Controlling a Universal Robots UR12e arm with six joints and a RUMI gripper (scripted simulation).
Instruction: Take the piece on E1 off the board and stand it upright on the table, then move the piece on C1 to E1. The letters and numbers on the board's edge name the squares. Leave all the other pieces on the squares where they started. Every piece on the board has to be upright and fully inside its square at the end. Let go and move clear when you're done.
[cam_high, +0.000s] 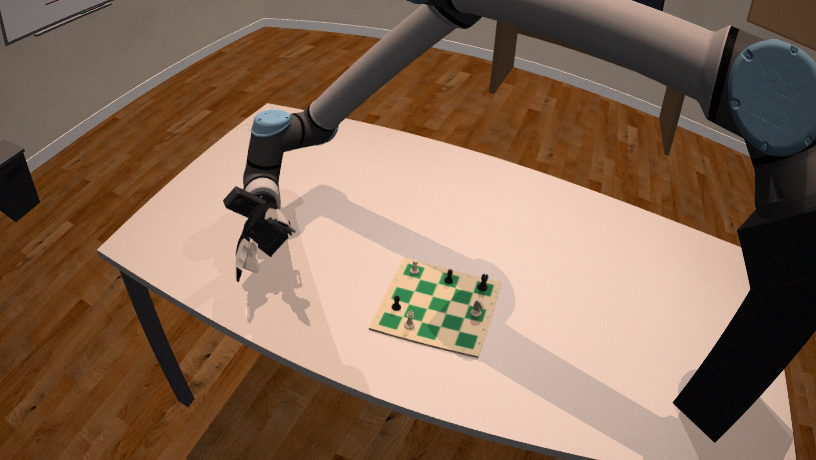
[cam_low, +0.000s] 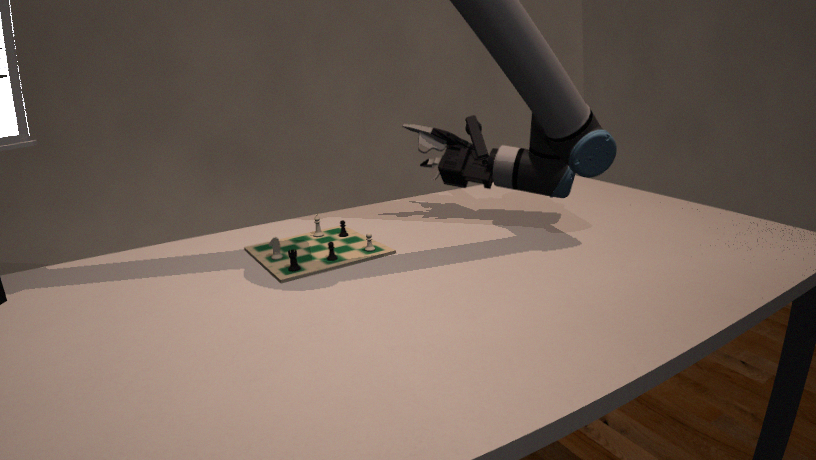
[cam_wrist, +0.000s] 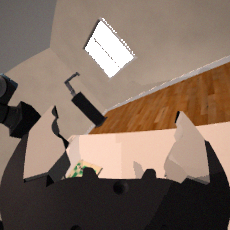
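Gripper (cam_high: 246, 258) hangs above the table (cam_high: 571, 240) near its far corner, jaws spread wide and empty. Well apart from it lies the chessboard (cam_high: 437, 306), six pieces upright on its squares

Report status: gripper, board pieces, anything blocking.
Gripper open, fingers wide, holding nothing, above the table away from the chessboard. Six pieces upright on the board, none lifted off. Nothing seen between gripper and board.

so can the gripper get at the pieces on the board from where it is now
Probably yes. The gripper is open and empty, hanging above the table well apart from the chessboard. Nothing stands between them. The six pieces are spread out, so the open jaws should fit around one.
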